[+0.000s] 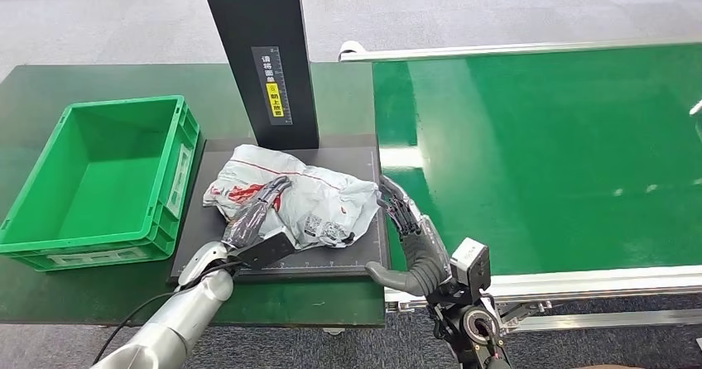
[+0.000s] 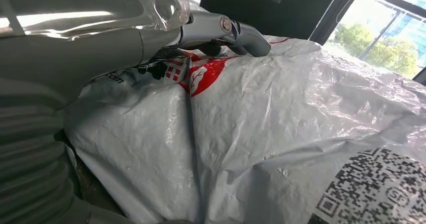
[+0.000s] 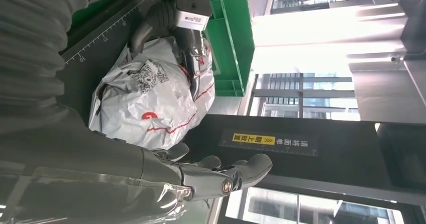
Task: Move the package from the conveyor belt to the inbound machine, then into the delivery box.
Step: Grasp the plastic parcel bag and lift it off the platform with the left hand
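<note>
Package (image 1: pixel 294 195), crumpled white poly bag with red print, lay on black scanner plate (image 1: pixel 364 257) at foot of black post (image 1: pixel 261 55). Left hand (image 1: pixel 257 216) rested flat on top of package, fingers stretched along it, not gripping. Right hand (image 1: pixel 406 224) sat at package's right edge, fingers apart, touching bag, holding nothing. Green bin (image 1: pixel 178 150) just left of plate. Green belt (image 1: pixel 538 154) to right.

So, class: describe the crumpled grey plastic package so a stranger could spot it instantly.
Find the tall black post between the green plastic crate and the green conveyor belt. On the black platform at its foot lies the crumpled grey plastic package, alone in bearing red print and a black code label.
</note>
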`<state>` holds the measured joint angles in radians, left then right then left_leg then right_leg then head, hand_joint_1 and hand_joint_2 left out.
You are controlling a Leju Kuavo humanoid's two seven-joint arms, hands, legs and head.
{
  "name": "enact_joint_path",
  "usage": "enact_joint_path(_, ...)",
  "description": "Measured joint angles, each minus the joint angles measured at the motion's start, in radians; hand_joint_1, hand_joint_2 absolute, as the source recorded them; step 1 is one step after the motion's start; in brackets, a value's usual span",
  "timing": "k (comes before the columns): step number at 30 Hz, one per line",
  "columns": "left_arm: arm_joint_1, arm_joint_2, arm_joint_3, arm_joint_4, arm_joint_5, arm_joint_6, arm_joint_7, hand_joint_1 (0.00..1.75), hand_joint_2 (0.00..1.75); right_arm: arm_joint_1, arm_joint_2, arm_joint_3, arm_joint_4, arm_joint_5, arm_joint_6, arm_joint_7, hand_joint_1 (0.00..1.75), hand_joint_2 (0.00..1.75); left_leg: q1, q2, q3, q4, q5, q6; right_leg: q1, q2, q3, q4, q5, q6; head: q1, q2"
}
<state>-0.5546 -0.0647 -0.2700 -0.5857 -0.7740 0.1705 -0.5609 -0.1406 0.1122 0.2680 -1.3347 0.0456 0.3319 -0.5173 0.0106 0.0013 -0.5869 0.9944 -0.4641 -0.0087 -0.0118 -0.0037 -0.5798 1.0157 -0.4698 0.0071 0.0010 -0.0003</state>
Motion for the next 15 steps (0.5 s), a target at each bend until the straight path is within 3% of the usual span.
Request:
enact_joint_path(2,-0.009,-0.004,-0.005,0.017,-0.004,0.001,0.004,1.47,1.75,0.000,0.000,0.000,-0.004,-0.003,0.002,0.000,0.00,1.75,0.000,0.000,0.001,0.000,0.000,0.000,0.000,0.000,0.001,0.000,0.000,0.000,0.000,0.000)
enact_joint_path(3,-0.012,-0.008,-0.007,0.025,-0.007,0.004,0.006,1.75,1.75,0.000,0.000,0.000,-0.007,-0.005,0.002,0.000,0.00,1.75,0.000,0.000,0.001,0.000,0.000,0.000,0.000,0.000,0.001,0.000,0.000,0.000,0.000,0.000)
enact_joint_path(15,-0.045,-0.030,-0.011,0.065,-0.001,0.035,-0.002,1.75,1.75,0.005,-0.001,-0.004,-0.017,-0.013,-0.006,0.006,0.00,1.75,0.000,0.000,0.002,0.000,0.000,0.001,0.000,0.000,0.002,0.000,0.000,0.000,0.000,0.000)
